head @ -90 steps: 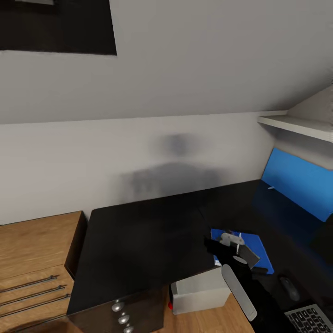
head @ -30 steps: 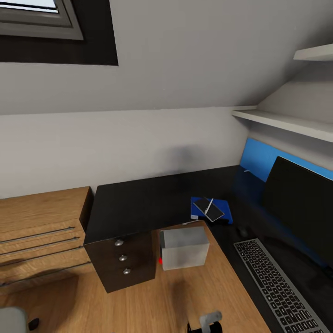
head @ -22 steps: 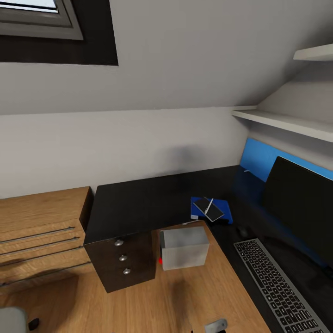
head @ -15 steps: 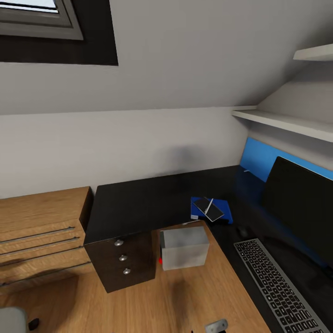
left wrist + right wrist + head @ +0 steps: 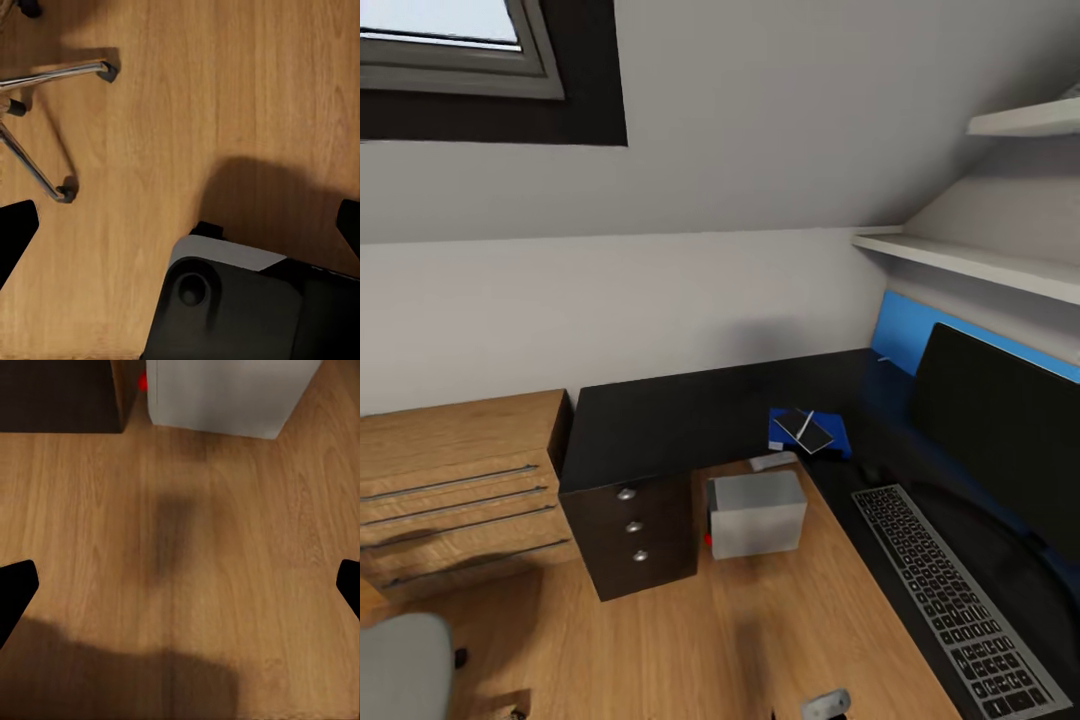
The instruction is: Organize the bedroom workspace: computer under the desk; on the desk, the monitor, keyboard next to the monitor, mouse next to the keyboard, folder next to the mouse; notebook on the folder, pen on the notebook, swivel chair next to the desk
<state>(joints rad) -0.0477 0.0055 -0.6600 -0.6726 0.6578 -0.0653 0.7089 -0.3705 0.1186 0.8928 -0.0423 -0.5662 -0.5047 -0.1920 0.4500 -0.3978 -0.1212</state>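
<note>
So the robot is looking at the desk (image 5: 690, 420), an L-shaped black top tucked into the corner under the sloped ceiling. The monitor (image 5: 1000, 430) stands along the right-hand wing of the desk, back near the wall with the blue panel (image 5: 905, 330) behind it. The keyboard (image 5: 950, 600) lies just in front of the monitor, running along that wing's front edge. The mouse (image 5: 872, 472) is a small dark bump just past the far end of the keyboard, hard to make out against the black top.

Near the inner corner of the L sits the blue folder (image 5: 785, 437), with the notebook (image 5: 805, 431) lying on top of it and the pen (image 5: 807, 421) lying slantwise across the notebook. The computer (image 5: 756, 513) stands on the floor (image 5: 740, 630) at the desk's inner front edge, partly tucked under, right beside the drawer unit (image 5: 630, 535). A low oak cabinet (image 5: 455, 480) stands to the left of the desk, and a grey bit of the swivel chair (image 5: 400, 665) pokes in at the bottom left corner.

Both wrist cameras point down at the floor. The left gripper (image 5: 180, 229) has its fingertips (image 5: 15, 232) far apart, nothing between them, over the chair's chrome base (image 5: 37, 127) and a dark part of the robot. The right gripper (image 5: 180, 589) is spread wide too, empty, with the bottom of the computer and drawer unit at the edge of its view.
</note>
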